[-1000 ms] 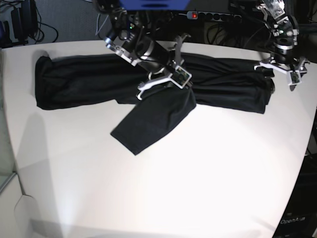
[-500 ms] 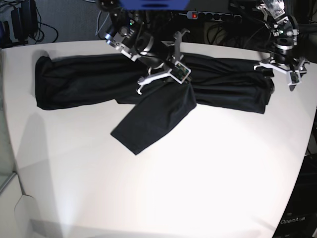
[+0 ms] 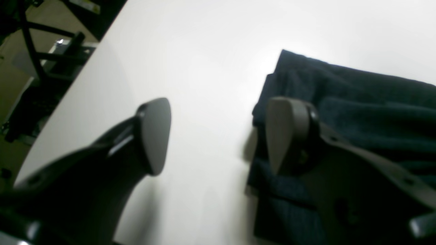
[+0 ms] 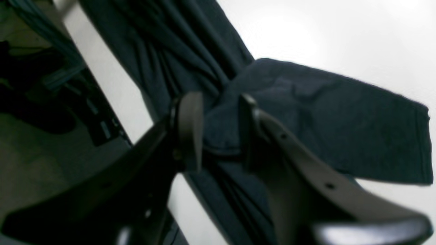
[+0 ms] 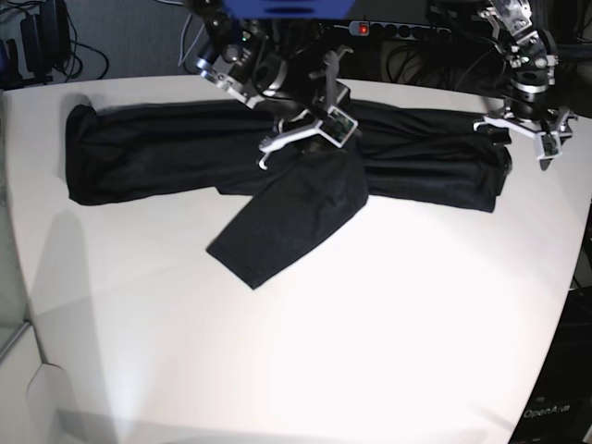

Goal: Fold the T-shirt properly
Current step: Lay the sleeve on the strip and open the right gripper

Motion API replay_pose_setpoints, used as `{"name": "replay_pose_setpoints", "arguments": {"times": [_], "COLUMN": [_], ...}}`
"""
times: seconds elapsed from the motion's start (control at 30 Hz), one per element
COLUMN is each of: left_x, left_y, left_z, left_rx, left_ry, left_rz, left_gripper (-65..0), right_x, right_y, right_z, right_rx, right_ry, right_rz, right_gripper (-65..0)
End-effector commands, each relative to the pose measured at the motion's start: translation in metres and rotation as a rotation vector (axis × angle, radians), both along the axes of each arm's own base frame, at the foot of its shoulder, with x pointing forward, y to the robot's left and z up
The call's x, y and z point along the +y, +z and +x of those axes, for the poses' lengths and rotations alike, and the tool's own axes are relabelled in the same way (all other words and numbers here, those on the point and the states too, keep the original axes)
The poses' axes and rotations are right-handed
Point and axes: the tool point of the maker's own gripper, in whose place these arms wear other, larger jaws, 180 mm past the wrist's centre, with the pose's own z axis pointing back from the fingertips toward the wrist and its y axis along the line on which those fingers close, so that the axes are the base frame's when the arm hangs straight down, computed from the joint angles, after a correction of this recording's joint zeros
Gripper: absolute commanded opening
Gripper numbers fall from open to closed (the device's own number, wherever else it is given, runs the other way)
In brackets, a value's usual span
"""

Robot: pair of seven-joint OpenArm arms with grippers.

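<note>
The black T-shirt [image 5: 166,153] lies as a long band across the far half of the white table [image 5: 370,314], with one flap [image 5: 291,217] angled toward the front. My right gripper [image 5: 310,139] hovers over the band's middle, where that flap starts. In the right wrist view its fingers [image 4: 190,129] stand apart, and a loose fold of the T-shirt [image 4: 306,112] shows in the gap. My left gripper [image 5: 523,139] hangs open at the band's right end. One of its pads [image 3: 286,132] is above the T-shirt's edge [image 3: 357,102] and the other is over bare table.
Behind the table's far edge runs a power strip [image 5: 388,30] among cables. Dark equipment [image 5: 37,42] sits at the far left. The table's curved right edge [image 5: 578,268] drops off close to the left arm.
My right gripper has drawn back toward the far edge and its jaws have parted, releasing the fold. The shirt's flap stays where it lay. The left arm has not moved.
</note>
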Motion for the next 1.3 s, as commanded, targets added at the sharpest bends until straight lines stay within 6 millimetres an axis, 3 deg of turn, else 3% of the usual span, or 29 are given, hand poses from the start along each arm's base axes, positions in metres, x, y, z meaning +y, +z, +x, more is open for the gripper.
{"name": "replay_pose_setpoints", "arguments": {"times": [0.0, 0.1, 0.17, 0.4, 0.53, 0.63, 0.73, 0.93, 1.13, 1.27], "left_x": [0.005, 0.006, 0.006, 0.007, 0.006, 0.008, 0.007, 0.008, 0.008, 0.008], "left_y": [0.014, 0.014, 0.014, 0.014, 0.014, 0.014, 0.016, 0.018, 0.019, 0.023], "left_z": [0.005, 0.004, 0.004, 0.003, 0.004, 0.003, 0.004, 0.005, 0.005, 0.012], "left_rx": [-0.052, -0.052, -0.052, -0.052, -0.05, -0.05, -0.053, -0.057, -0.059, -0.078], "left_ry": [0.001, 0.004, 0.005, 0.008, 0.004, 0.009, 0.006, 0.007, 0.009, 0.009], "left_rz": [0.018, 0.019, 0.02, 0.02, 0.019, 0.02, 0.022, 0.026, 0.026, 0.027], "left_gripper": [-22.9, -22.9, -22.9, -22.9, -22.9, -22.9, -22.8, -22.8, -22.8, -22.8], "right_x": [0.007, 0.003, -0.01, -0.1, -0.129, -0.142, -0.151, -0.142, -0.142, -0.14], "right_y": [0.012, 0.013, 0.014, 0.028, 0.011, -0.002, -0.01, -0.003, -0.009, -0.022], "right_z": [0.003, 0.008, 0.023, 0.101, 0.122, 0.124, 0.127, 0.133, 0.136, 0.148], "right_rx": [-0.025, -0.036, -0.061, -0.173, -0.102, -0.032, 0.019, -0.026, 0.002, 0.036], "right_ry": [-0.001, -0.017, -0.049, -0.285, -0.353, -0.38, -0.397, -0.384, -0.377, -0.359], "right_rz": [0.045, 0.039, 0.019, -0.078, -0.192, -0.278, -0.333, -0.282, -0.301, -0.312], "right_gripper": [-45.2, -45.2, -45.4, -45.0, -45.0, -45.0, -45.4, -45.4, -45.0, -44.9]}}
